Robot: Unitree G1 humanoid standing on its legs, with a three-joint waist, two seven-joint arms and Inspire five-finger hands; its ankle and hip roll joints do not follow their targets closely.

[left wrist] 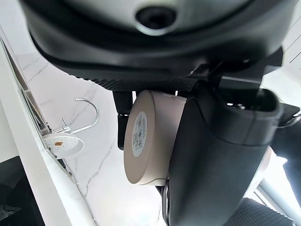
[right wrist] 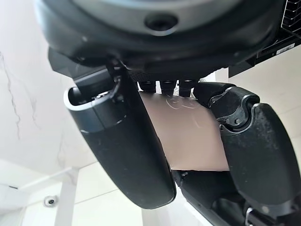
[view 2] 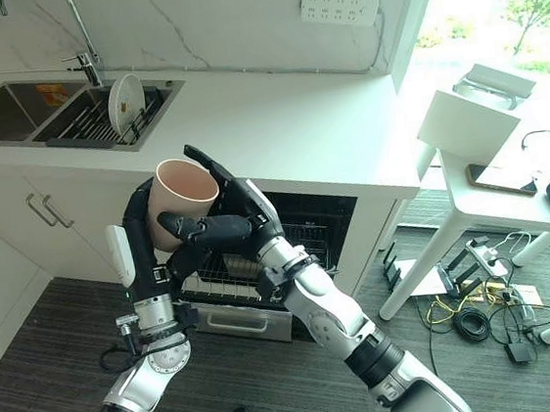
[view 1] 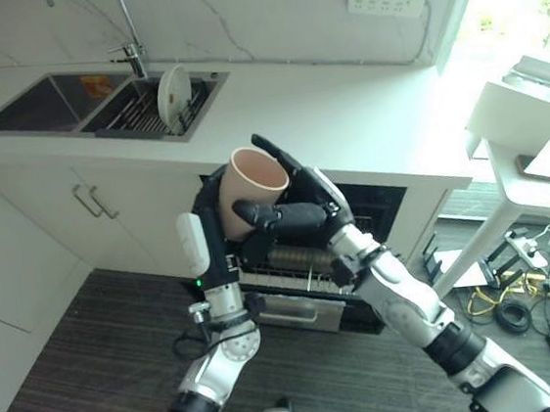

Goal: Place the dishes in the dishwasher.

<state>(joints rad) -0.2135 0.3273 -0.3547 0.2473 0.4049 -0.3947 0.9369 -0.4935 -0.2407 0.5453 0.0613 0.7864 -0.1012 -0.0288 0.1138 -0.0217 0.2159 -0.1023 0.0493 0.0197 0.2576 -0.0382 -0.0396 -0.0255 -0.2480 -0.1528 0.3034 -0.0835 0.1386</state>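
Gripping the cup (view 1: 254, 187), left hand (view 1: 215, 234) overlaps with the open right hand (view 1: 300, 213)

Daylight floods in from the window (view 1: 520, 13) at about two o'clock, overexposed to a white-green glare; the countertop (view 1: 344, 110) beneath it shines pale; the floor (view 1: 94, 353) at seven o'clock stays dim; straight edges bow toward the frame borders. Seen from my wrists, my left hand (left wrist: 221, 155) and right hand (right wrist: 122, 146) loom dark and soft-focused; the cup (left wrist: 150, 136) between them catches even light.
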